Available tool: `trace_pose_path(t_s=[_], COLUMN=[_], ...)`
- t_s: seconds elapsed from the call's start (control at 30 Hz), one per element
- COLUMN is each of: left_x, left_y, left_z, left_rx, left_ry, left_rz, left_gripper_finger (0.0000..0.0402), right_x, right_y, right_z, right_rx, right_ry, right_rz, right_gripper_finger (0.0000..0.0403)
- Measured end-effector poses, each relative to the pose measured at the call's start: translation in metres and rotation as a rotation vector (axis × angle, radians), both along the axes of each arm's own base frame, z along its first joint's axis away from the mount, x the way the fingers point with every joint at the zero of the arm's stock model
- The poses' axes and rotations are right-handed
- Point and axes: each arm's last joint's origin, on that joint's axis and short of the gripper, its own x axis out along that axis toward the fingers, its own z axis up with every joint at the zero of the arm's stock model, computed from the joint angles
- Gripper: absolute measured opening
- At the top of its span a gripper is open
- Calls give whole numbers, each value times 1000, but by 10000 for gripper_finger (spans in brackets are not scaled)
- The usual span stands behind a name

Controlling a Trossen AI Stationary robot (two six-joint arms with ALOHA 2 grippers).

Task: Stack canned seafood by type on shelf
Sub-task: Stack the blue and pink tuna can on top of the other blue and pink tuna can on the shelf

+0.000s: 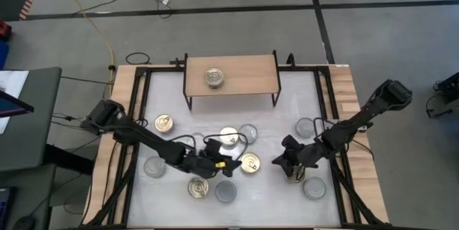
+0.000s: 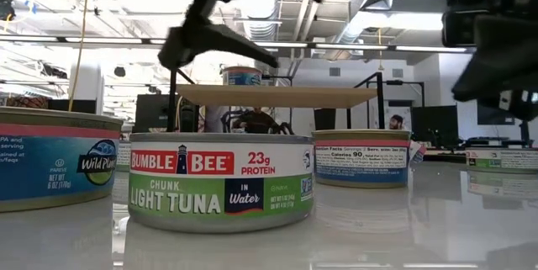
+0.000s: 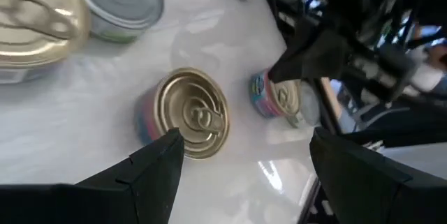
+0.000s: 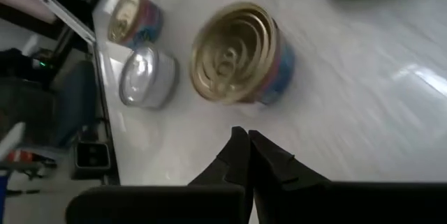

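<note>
Nearest, a gold-lid can (image 3: 190, 114) sits before the wide-open left gripper (image 3: 241, 155); center both fingers around it, then close. Right gripper (image 4: 246, 155) is shut, empty.

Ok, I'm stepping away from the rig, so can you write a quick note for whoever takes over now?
Left gripper: fingers open, empty, poised at a round gold-lidded tin mid-table.
Right gripper: fingers shut, empty, beside another gold-lidded tin on the right.
Done: one round metal tin stands on the low light-wood shelf.
Left: the remaining tins sit scattered on the white tabletop, unsorted and unstacked.
</note>
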Motion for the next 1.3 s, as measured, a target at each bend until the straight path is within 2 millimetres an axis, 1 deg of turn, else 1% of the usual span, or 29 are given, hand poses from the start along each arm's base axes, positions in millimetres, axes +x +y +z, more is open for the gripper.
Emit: trace_pose_path(t_s=[0.1,0.2,0.37,0.6,0.73,0.87,1.07,1.17,1.3], left_x=[15,22,22,21,21,19,18,21,27], left_y=[-3,-3,0,2,2,3,9,12,16], left_z=[-7,-11,-15,-17,-17,-20,-25,-30,-43], left_rx=[39,36,22,14,25,41,17,7,-37], left_ry=[23,36,63,82,82,121,177,187,214], left_rz=[-20,-8,-14,-1,-5,-3,27,7,-7], left_gripper_finger=[295,295,295,295,295,295,295,295,295], right_x=[6,10,15,25,31,36,38,46,58], right_y=[-2,-6,-9,-5,-4,-3,-2,-2,0], right_z=[-2,-7,-13,-21,-27,-30,-37,-38,-36], right_rx=[5,19,40,59,69,77,88,90,64], right_ry=[-14,11,27,-4,-22,-42,-14,-11,-12], right_rz=[-21,-65,-108,-113,-121,-119,-131,-143,-124], right_gripper_finger=[40,51,85,151,171,165,124,108,103])
